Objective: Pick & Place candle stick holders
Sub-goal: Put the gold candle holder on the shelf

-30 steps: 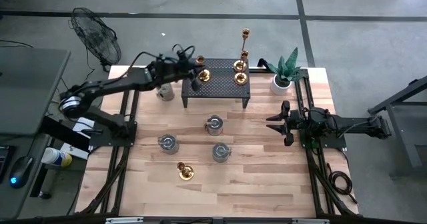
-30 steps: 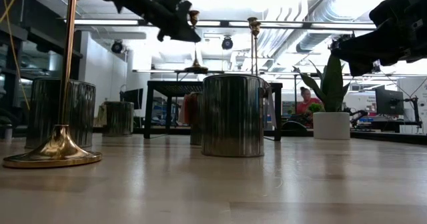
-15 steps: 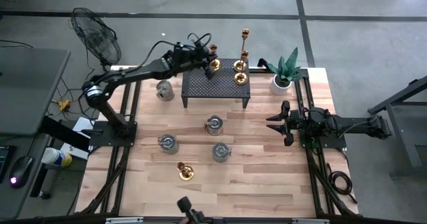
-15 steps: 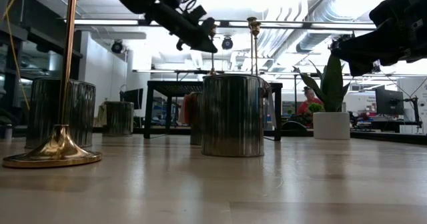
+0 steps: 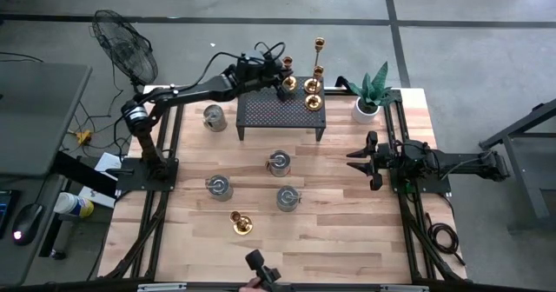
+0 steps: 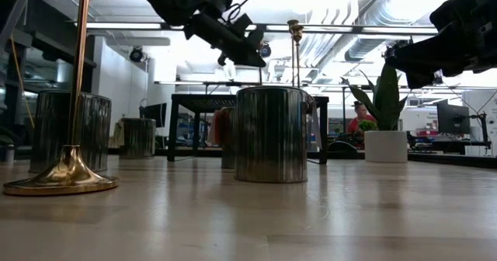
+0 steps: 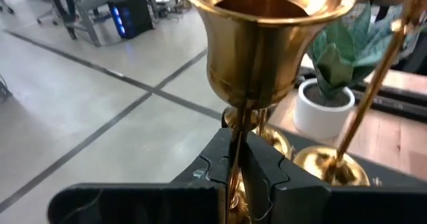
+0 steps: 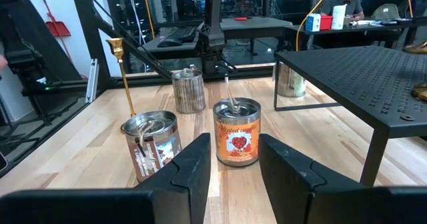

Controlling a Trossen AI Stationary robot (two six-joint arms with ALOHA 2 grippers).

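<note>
Over the black rack's far edge: left tool (image 5: 283, 73) clamped on the stem of a brass candle stick holder (image 7: 267, 44).
Change: carried from the rack's left end toward two holders (image 5: 311, 94) standing there — placement looks near.
Right tool (image 8: 233, 159): partly open, empty, idle at the table's right side.
Containers: tins (image 5: 279, 162) on the table (image 5: 347, 222); one probably holds a candle.
Remaining: one holder (image 5: 241, 223) near the front.

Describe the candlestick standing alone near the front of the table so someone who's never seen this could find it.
Start at the black perforated stand at the table's far side, then come forward past the three metal tins. The lone candlestick stands beyond them, nearest the front edge. The other gold candlesticks cluster at the stand; this one stands on bare wood.
</note>
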